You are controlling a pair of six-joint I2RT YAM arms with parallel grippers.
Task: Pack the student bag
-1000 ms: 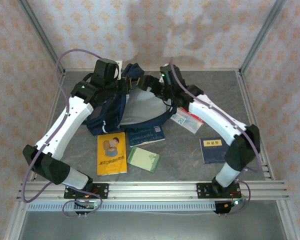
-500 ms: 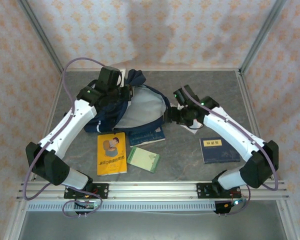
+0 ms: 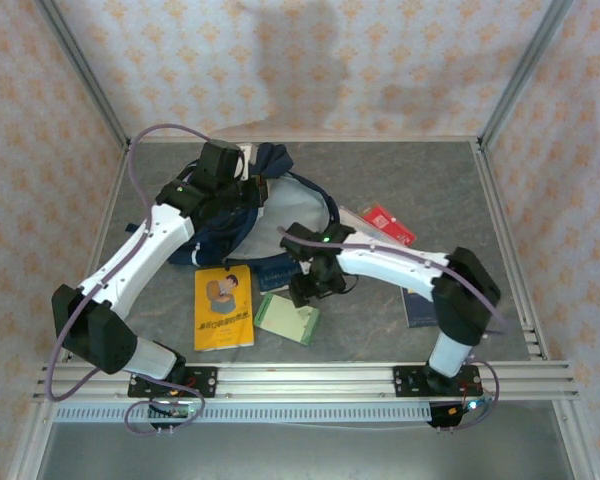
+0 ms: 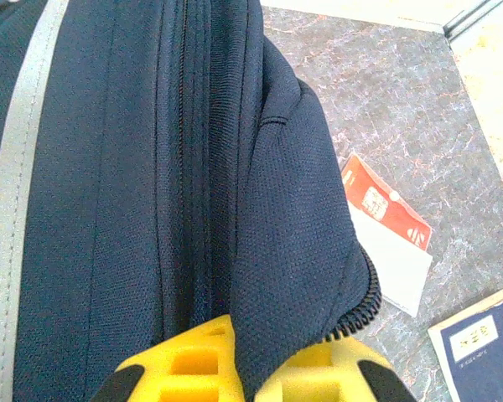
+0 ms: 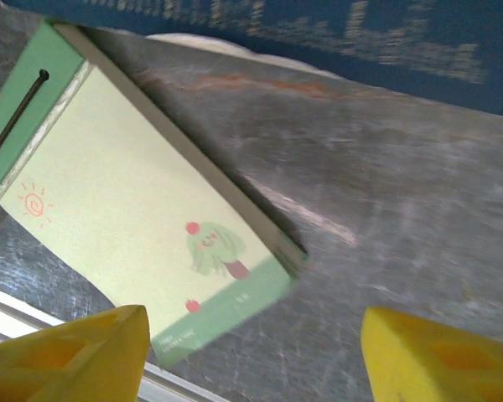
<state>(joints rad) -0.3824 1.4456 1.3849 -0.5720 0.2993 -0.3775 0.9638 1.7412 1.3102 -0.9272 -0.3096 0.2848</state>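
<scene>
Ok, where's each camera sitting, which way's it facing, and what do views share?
Top external: above and behind the bases, looking down on the table; left arm and right arm show.
Left wrist: looks along the left gripper, shut on the student bag.
Right wrist: looks down past the open right gripper at the green notebook.
Shared: top and right wrist see the green notebook.

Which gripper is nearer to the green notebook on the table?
Right. The right gripper hovers open just above the green notebook; the left gripper is farther back, shut on the student bag at its zipper edge.
</scene>
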